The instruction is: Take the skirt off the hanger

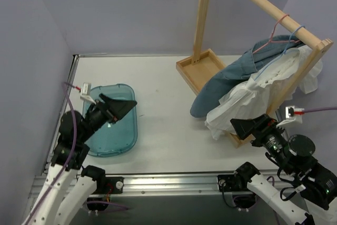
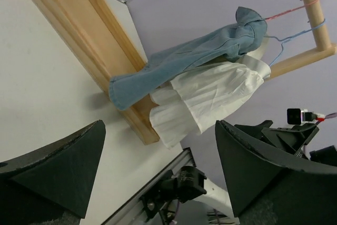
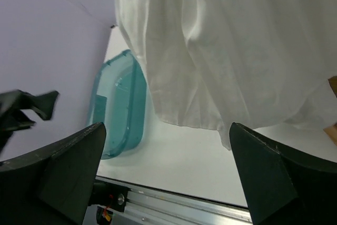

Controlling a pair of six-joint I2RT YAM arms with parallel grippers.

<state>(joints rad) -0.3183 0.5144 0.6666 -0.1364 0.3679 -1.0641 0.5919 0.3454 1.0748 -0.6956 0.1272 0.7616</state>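
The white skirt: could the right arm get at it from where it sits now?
Probably yes: the open right gripper faces the skirt close by, with nothing between them.

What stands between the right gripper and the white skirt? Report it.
Nothing visible. The open right gripper points straight at the skirt, whose hem hangs just ahead of its fingers. The blue denim garment hangs beside the skirt, to its left in the top view, not in the path.

walls (image 1: 131,9): plain lilac panels at left, back and right
worktop (image 1: 163,125): white, flat, evenly lit, soft shadows only
furniture: light wooden rack (image 1: 202,19), right rear, tray-like base resting on worktop
near edge: aluminium rail (image 1: 174,182)
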